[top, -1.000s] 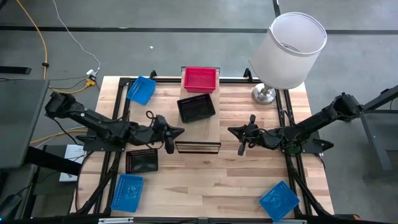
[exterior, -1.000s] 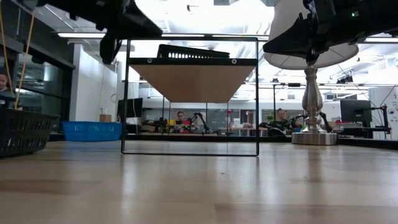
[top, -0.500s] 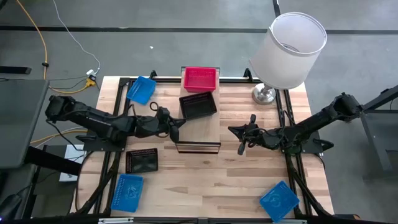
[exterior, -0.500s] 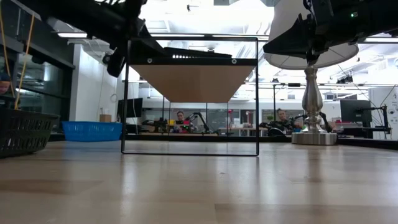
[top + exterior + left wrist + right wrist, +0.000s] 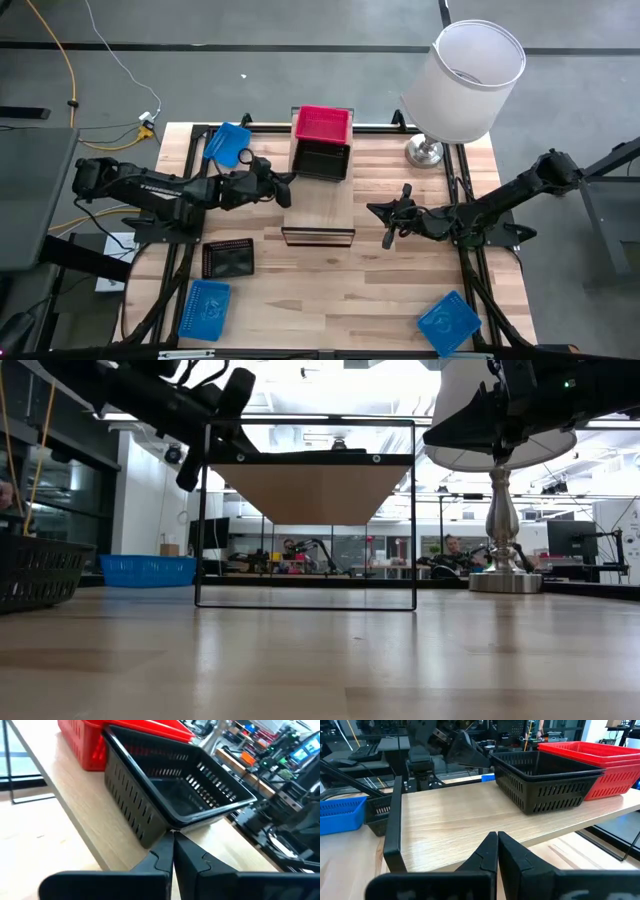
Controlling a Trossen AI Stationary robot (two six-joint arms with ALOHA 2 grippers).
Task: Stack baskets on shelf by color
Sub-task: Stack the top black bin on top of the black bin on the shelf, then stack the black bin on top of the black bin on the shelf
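Baskets lie all round the shelf [image 5: 318,200], which runs away from the table's [image 5: 340,300] front edge toward its back. Left of the shelf sit three: a blue basket [image 5: 228,144] near the back corner, a black basket [image 5: 228,259] beside the shelf's front end, and another blue one [image 5: 205,308] at the front edge. The left gripper [image 5: 283,189] reaches in from that side, its fingers [image 5: 165,857] pressed together with nothing between them, tips right against the near corner of the black basket [image 5: 321,159] on the shelf; I cannot tell whether they touch. That basket stands at the shelf's back end, just in front of the red basket [image 5: 322,124], the two close together or touching, its long side across the plank. From the fingers it lies ahead and toward the red one, so a shove along the shelf seems the step in hand. Right of the shelf, the right gripper [image 5: 392,228] hangs over the table beside the shelf's front end, fingers shut and empty, well apart from the black basket; the left arm is plainly nearer. A lamp [image 5: 462,85] stands at the back right, and a third blue basket [image 5: 447,322] at the front right.
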